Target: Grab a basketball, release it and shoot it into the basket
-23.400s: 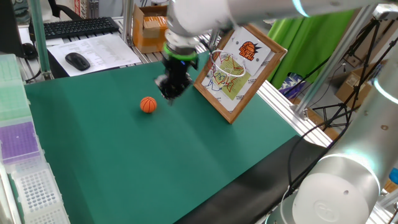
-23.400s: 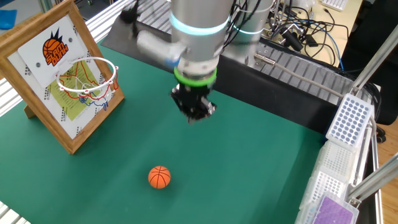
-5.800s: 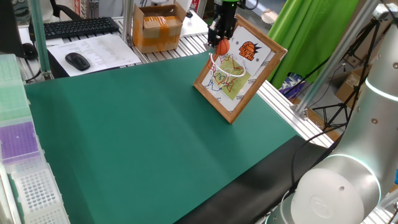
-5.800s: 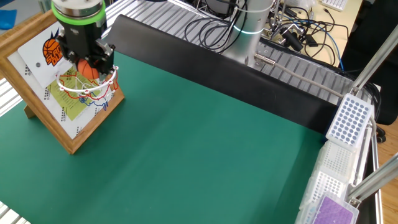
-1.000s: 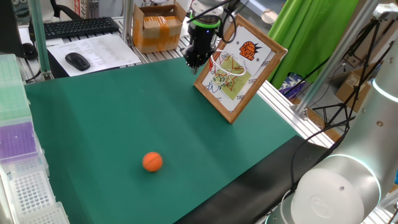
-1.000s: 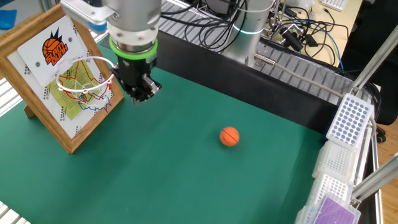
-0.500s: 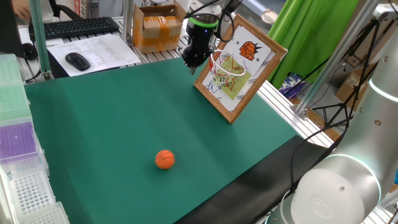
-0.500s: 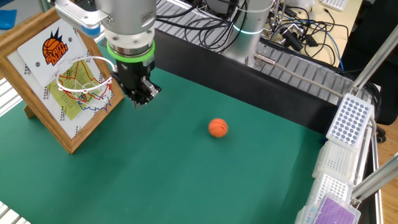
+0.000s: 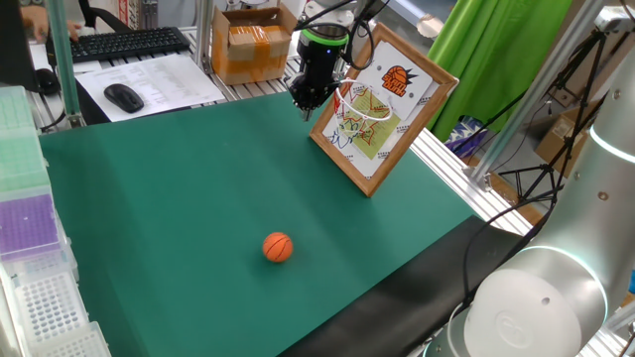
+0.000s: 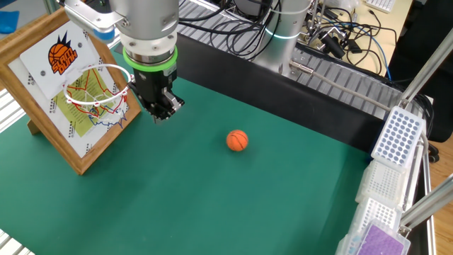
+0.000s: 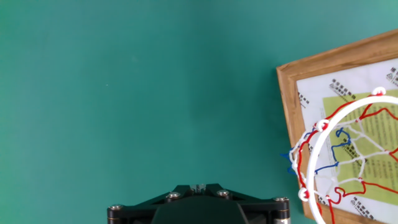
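Observation:
The basketball (image 9: 278, 247) is a tiny orange ball with black seams, lying loose on the green mat; it also shows in the other fixed view (image 10: 237, 140). The basket (image 9: 362, 104) is a white ring hoop with net on a wood-framed printed board (image 9: 340, 165), also seen in the other fixed view (image 10: 98, 86) and at the right of the hand view (image 11: 354, 155). My gripper (image 9: 303, 99) hangs empty just beside the hoop, well above the mat (image 10: 164, 112), fingers closed. The ball is well away from it. The hand view shows my fingers at the bottom edge and no ball.
A brown cardboard box (image 9: 253, 40), a keyboard (image 9: 124, 42), a mouse (image 9: 124, 96) and papers lie beyond the mat's far edge. Pipette tip racks (image 9: 30, 228) stand along one side (image 10: 396, 138). Cables (image 10: 318, 35) run behind the black strip.
The ball has rolled over the mat. My gripper has moved next to the hoop, rising a little.

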`<act>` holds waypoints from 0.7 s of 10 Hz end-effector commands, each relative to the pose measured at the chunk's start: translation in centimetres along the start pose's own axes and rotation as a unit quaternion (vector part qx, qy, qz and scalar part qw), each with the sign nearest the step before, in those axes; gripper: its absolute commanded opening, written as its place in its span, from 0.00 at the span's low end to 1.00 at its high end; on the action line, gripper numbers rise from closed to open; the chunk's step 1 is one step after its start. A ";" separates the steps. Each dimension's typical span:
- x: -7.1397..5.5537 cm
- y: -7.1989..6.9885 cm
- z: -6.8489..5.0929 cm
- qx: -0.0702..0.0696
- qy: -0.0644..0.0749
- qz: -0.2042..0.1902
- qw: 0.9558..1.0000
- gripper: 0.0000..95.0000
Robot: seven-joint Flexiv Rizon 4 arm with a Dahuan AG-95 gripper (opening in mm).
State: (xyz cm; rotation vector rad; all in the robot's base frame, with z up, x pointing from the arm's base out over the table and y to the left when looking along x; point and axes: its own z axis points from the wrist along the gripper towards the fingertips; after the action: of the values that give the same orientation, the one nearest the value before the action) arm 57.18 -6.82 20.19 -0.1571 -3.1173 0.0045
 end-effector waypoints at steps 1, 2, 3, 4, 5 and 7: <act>0.0 0.0 0.0 -0.001 0.001 0.002 1.000 0.00; 0.1 0.0 0.0 -0.002 0.003 0.002 1.000 0.00; 0.1 0.0 0.0 -0.001 0.004 0.003 1.000 0.00; 0.1 0.0 0.0 -0.001 0.005 0.002 1.000 0.00; 0.0 0.0 0.0 -0.001 0.005 0.002 1.000 0.00; 0.0 0.0 0.0 -0.001 0.006 0.002 1.000 0.00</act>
State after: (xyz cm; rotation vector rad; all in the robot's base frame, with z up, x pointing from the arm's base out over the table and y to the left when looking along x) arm 57.15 -6.78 20.13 -0.1613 -3.1038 -0.0005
